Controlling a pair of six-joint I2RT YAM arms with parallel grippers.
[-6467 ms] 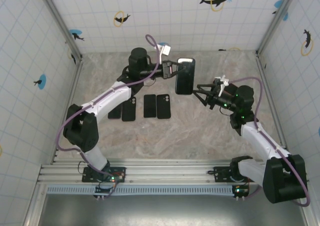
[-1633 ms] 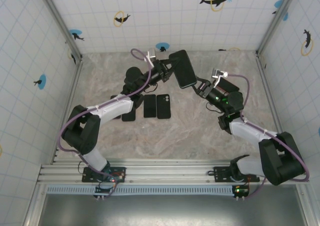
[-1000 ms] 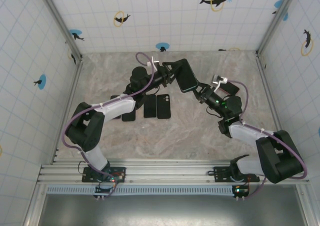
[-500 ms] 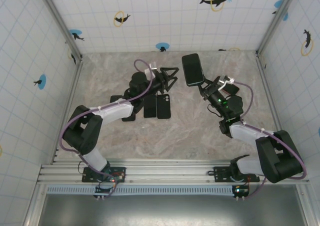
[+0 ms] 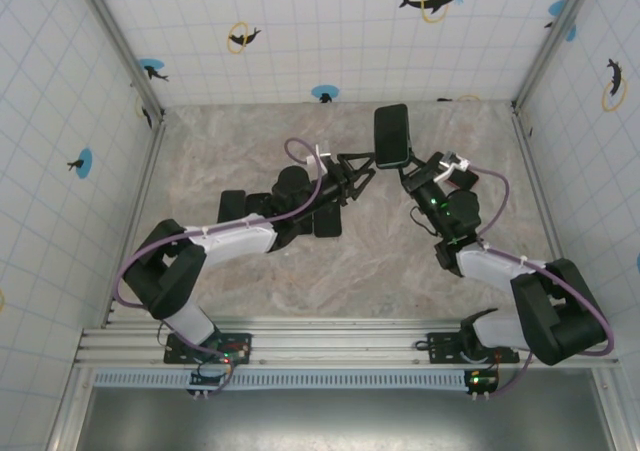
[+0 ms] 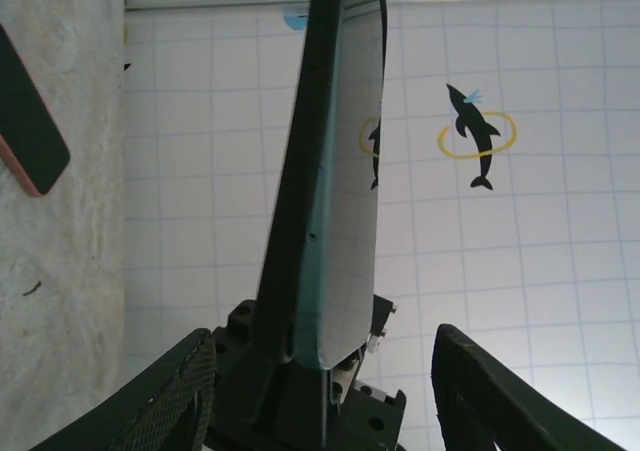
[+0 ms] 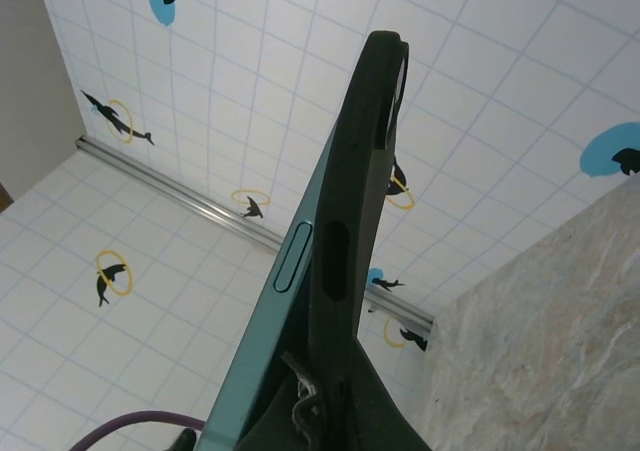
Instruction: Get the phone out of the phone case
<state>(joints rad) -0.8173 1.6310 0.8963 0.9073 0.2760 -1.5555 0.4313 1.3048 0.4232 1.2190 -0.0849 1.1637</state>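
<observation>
Right pincer (image 5: 408, 171) clamped on the lower end of the phone (image 5: 392, 136) case, with the phone partly out of it. It's held upright off the bench (image 5: 400, 261), back-right of the row of spare phones (image 5: 326, 223). Left pincer (image 5: 360, 176) jaws apart, between that row and the phone, apparently not touching it.

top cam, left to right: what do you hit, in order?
leftmost phone lying flat → left gripper, open → phone partly out of its case, held aloft → right arm's shoulder joint
</observation>
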